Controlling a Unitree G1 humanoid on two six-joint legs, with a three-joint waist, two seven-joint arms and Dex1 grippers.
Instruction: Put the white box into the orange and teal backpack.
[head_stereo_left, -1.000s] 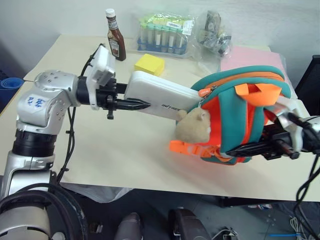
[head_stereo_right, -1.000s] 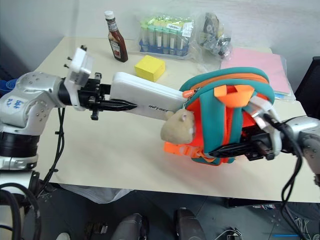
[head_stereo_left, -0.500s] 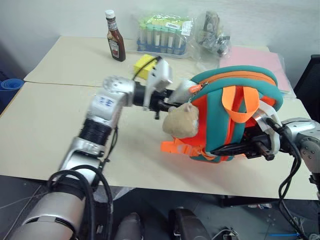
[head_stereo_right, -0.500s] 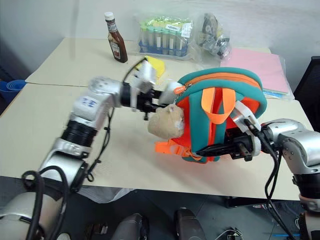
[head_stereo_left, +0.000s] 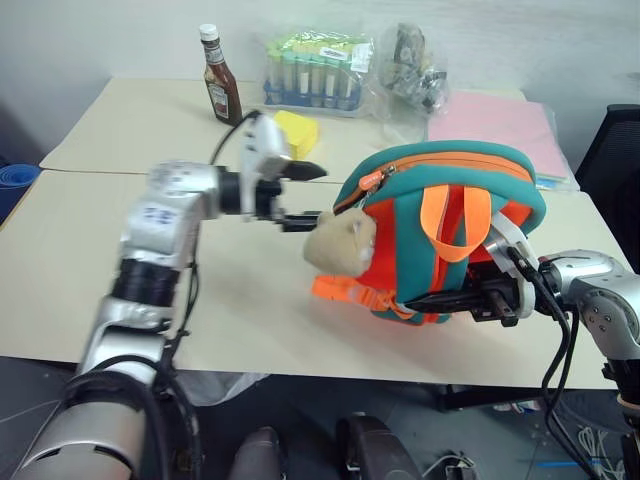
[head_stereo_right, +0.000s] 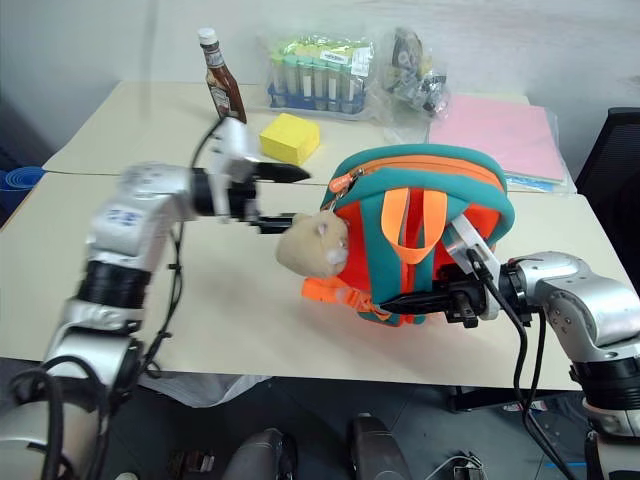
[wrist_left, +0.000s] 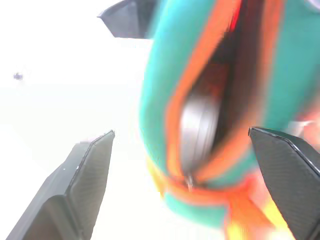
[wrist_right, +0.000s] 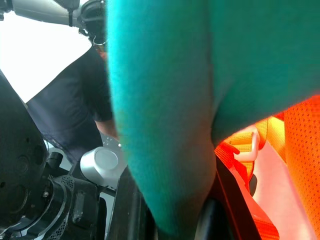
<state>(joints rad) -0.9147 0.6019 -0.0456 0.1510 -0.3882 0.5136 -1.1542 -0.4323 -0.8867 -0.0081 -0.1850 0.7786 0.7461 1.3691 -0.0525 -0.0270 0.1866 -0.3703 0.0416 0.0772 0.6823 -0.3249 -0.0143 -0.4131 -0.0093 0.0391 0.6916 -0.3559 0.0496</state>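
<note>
Standing on one table (head_stereo_left: 120, 250), one orange and teal backpack (head_stereo_left: 440, 235), left end effector (head_stereo_left: 305, 192) wide, right end effector (head_stereo_left: 420, 300) clamping backpack.

arms: silver segmented shells — blue marking | cables: black | claw fingers (wrist_left: 85, 185): black, textured

Looks like a lab or office test setup: plain beige tables (head_stereo_left: 90, 250) against a white wall, bagged rack of capped test tubes (head_stereo_left: 308, 73), pink folders (head_stereo_left: 490, 120), ketchup bottle (head_stereo_left: 216, 89), loose cables underneath.
</note>
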